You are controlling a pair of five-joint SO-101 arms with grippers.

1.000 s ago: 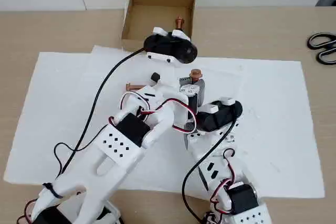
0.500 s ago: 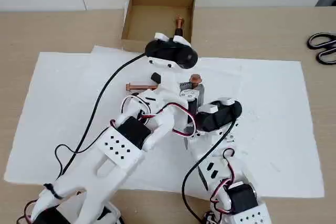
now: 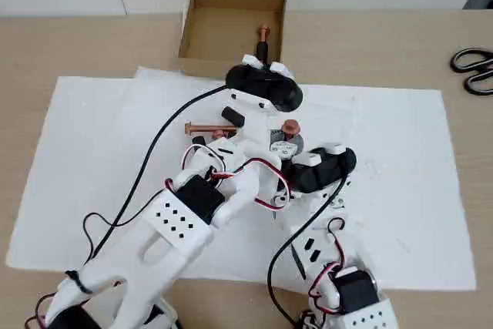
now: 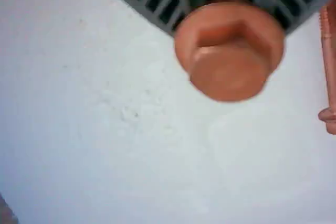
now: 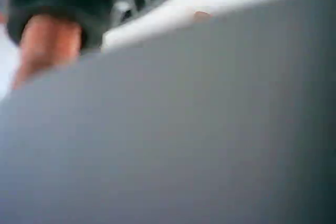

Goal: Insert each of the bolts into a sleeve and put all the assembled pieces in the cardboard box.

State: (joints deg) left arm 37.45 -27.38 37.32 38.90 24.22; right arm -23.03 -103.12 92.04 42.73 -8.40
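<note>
Copper bolt (image 3: 290,126) stands head-up between the left claw's grey fingers (image 3: 283,144) at the middle of the white sheet (image 3: 400,159), crowded between the two arms. Left arm's black wrist housing (image 3: 263,87) hangs just beside the bolt, near the front wall of the cardboard box (image 3: 186,36). Right arm (image 3: 323,169) meets the bolt from the near side. Left claw (image 3: 269,115) and right claw (image 3: 286,158): whether apart or clamped cannot be told. Second bolt (image 3: 203,127) lies flat on the sheet, just left of the arms. One assembled piece (image 3: 263,38) sits in the box near its right wall. Wide bare sheet opens to both sides. Scissors (image 3: 474,67) rest well apart at the right edge of the table (image 3: 46,44).
</note>
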